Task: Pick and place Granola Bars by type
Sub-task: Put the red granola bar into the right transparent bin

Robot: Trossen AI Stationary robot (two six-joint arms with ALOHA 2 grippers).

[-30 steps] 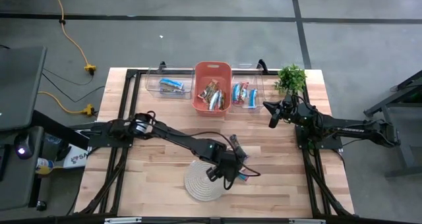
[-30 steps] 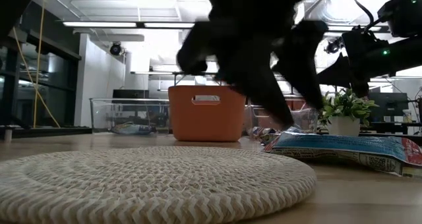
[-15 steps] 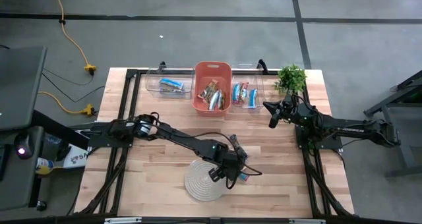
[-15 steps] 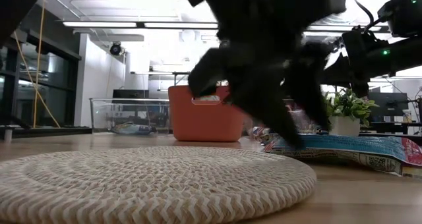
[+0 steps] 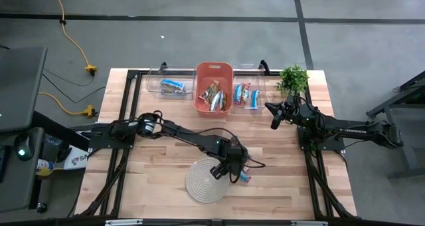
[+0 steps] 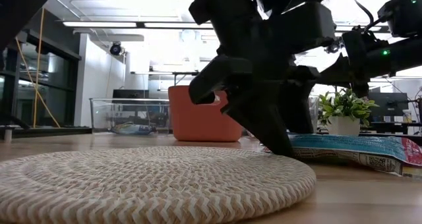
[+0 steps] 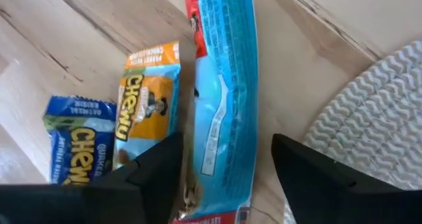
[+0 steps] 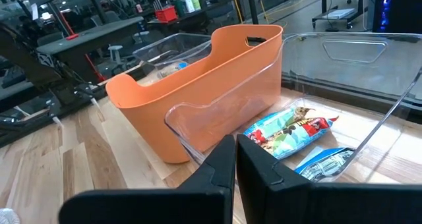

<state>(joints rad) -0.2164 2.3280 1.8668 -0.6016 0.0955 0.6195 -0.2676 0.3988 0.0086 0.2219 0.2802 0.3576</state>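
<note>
The left claw (image 7: 221,168) is spread wide, straddling a long, flat, light-blue foil-wrapped granola bar (image 7: 223,99) lying on the wooden surface (image 7: 316,53) between its fingers, with the woven rope mat (image 7: 369,125) just beside 1 finger. 2 shorter Chewy bars (image 7: 142,109) lie past the other finger. The bar looks light, crinkly and slippery; pinching across its narrow middle seems safest. The right claw (image 8: 234,171), clenched, waits by the clear bin (image 8: 369,72).

Robotics lab: workbenches (image 8: 72,36), concrete floor (image 5: 199,40)

Two dark jointed arms, thin black cables, matte black fingers.
</note>
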